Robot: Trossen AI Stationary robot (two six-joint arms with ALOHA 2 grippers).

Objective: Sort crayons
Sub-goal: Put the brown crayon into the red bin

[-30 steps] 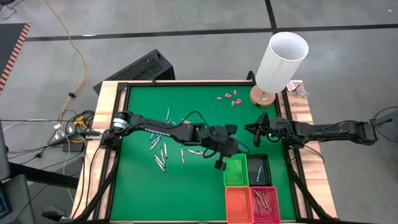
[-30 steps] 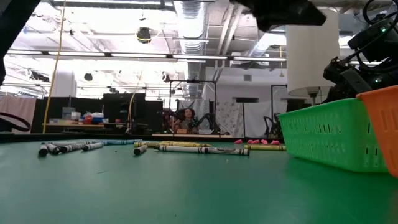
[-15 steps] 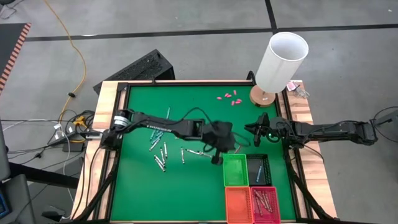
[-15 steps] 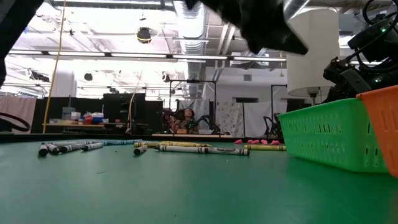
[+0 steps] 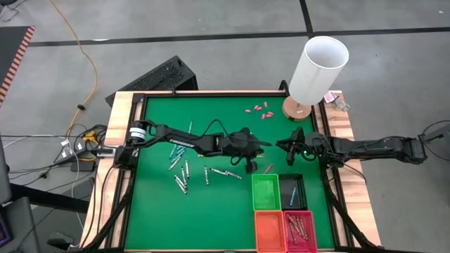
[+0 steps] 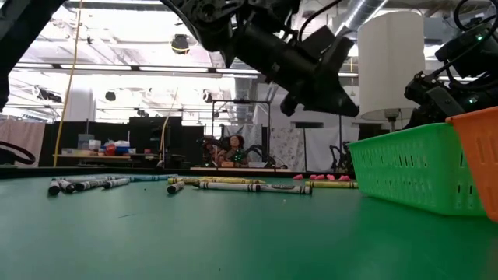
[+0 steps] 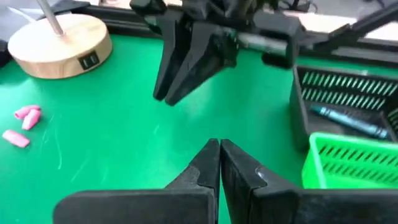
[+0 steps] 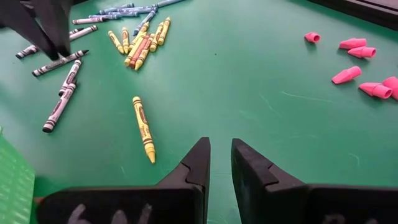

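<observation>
The dark left gripper point(image 5: 251, 166), clenched and empty, is hovering over open green table point(image 5: 158, 211) beside the green mesh basket point(image 5: 266, 193). Thin scattered crayons point(image 5: 180, 169) are lying toward the left edge. The dark right gripper point(image 8: 220, 163), slightly parted, is waiting near the right edge; its view is showing a yellow crayon point(image 8: 143, 127) lying apart from the others.

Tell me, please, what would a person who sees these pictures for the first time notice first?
Probably the left gripper, shut and empty, hanging above the green table between the scattered crayons and the green basket. Next, the tall white cylinder at the far right corner, with small pink pieces lying near it.
</observation>
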